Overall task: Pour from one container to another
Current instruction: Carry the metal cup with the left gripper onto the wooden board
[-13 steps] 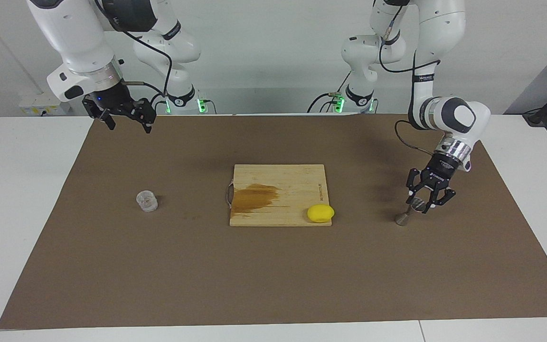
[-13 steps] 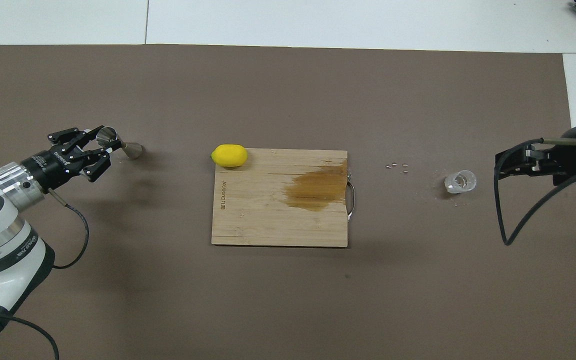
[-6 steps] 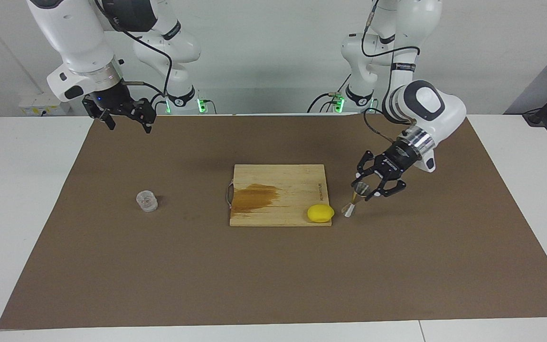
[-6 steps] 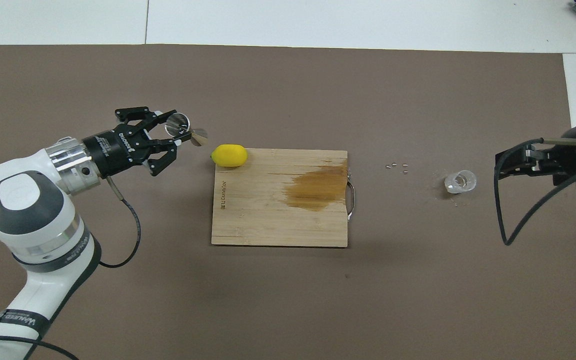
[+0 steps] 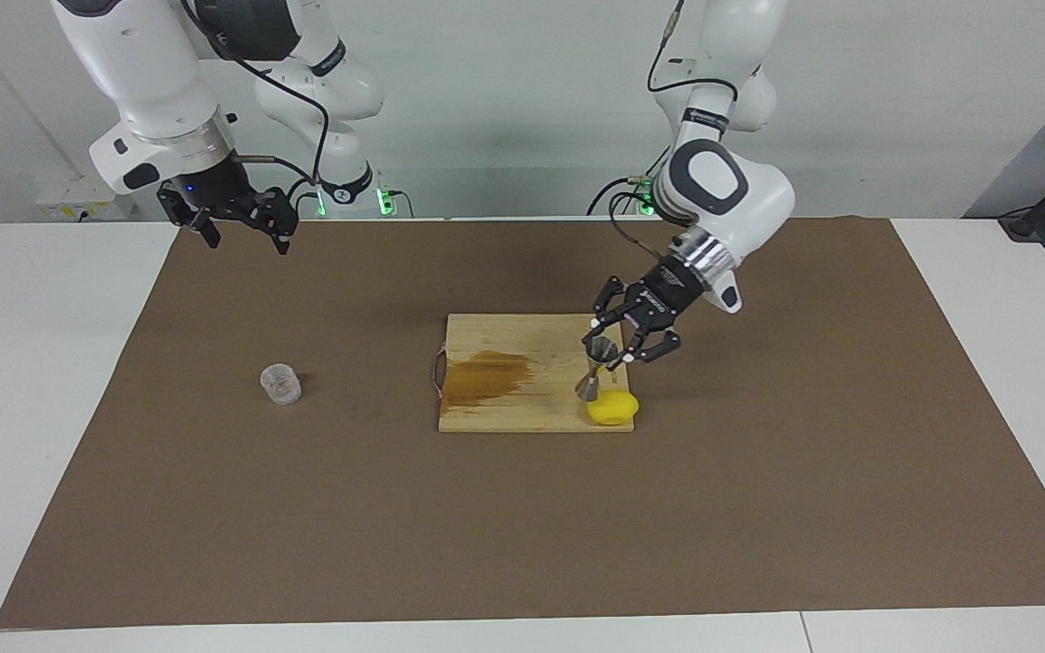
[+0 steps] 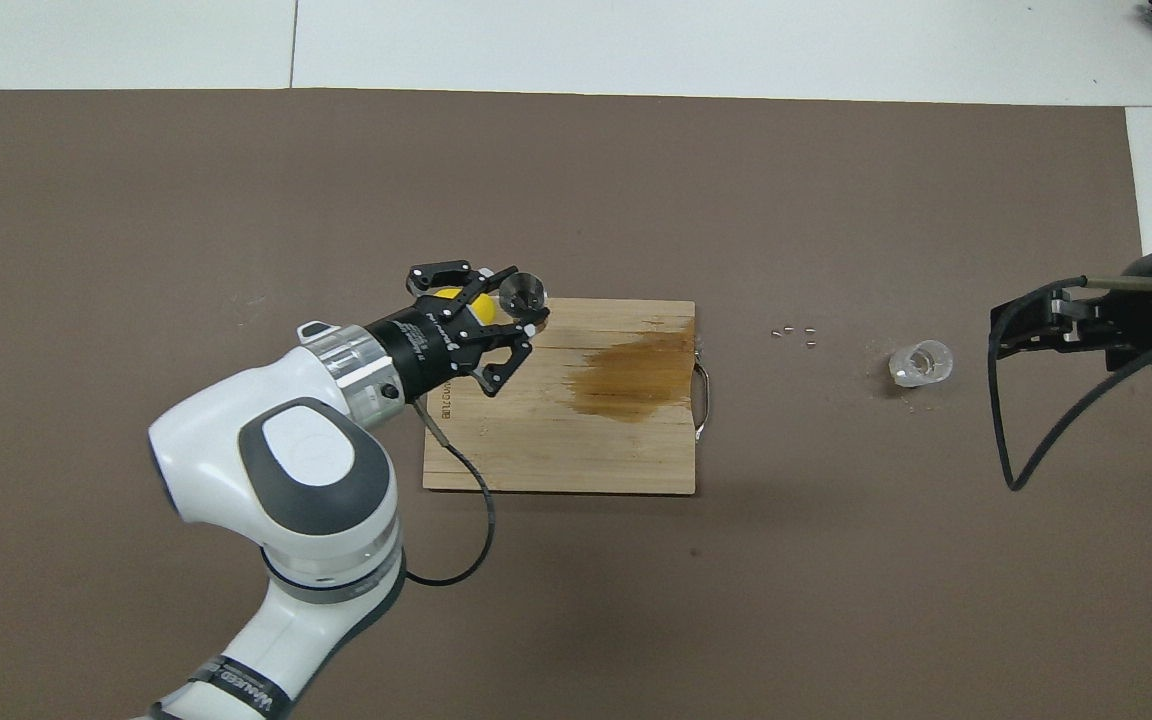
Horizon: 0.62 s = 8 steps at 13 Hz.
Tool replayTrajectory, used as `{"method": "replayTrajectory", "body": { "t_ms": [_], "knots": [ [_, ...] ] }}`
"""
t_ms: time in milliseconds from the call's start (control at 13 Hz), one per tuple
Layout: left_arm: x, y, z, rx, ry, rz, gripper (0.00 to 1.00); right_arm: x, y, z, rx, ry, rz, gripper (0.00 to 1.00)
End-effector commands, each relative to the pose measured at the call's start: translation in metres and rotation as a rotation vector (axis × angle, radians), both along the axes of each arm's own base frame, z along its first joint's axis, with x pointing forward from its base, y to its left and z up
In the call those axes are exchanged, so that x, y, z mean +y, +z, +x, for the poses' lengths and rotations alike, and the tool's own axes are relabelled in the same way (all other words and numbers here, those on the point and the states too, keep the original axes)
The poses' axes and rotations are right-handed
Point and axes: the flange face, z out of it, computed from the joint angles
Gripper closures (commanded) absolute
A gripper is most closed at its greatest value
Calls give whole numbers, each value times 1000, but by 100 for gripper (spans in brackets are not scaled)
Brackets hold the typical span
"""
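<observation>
Jigger carried over the cutting board

The steel jigger (image 5: 593,367) is clamped in the left gripper (image 5: 618,342), above the cutting board (image 5: 504,399) beside the lemon (image 5: 613,408). The clear cup (image 5: 280,383) sits toward the right arm's end; the right gripper (image 5: 234,220) waits open. The jigger is best kept upright and cleared of the lemon.

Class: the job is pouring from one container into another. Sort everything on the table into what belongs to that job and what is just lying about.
Belongs to the job:
- steel jigger, gripped by the left hand over the cutting board
- clear cup, standing on the brown mat
- right hand, open, waiting

Just lying about:
- cutting board, stained
- lemon
</observation>
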Motion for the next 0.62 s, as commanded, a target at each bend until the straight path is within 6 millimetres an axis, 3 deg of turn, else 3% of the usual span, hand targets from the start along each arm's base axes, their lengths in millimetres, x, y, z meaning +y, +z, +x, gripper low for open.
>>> {"method": "replayTrajectory", "body": {
  "t_ms": [0,77,538],
  "knots": [
    [-49,-12,12,-3,-1,5,100,-3,0,-4,4,-12,4,0],
    [-69,-16,6,-3,-26,5,100,-2,0,-4,4,-7,5,0],
    [-116,-40,-15,9,-98,34,100,-8,-2,-1,-14,-65,3,1]
  ]
}}
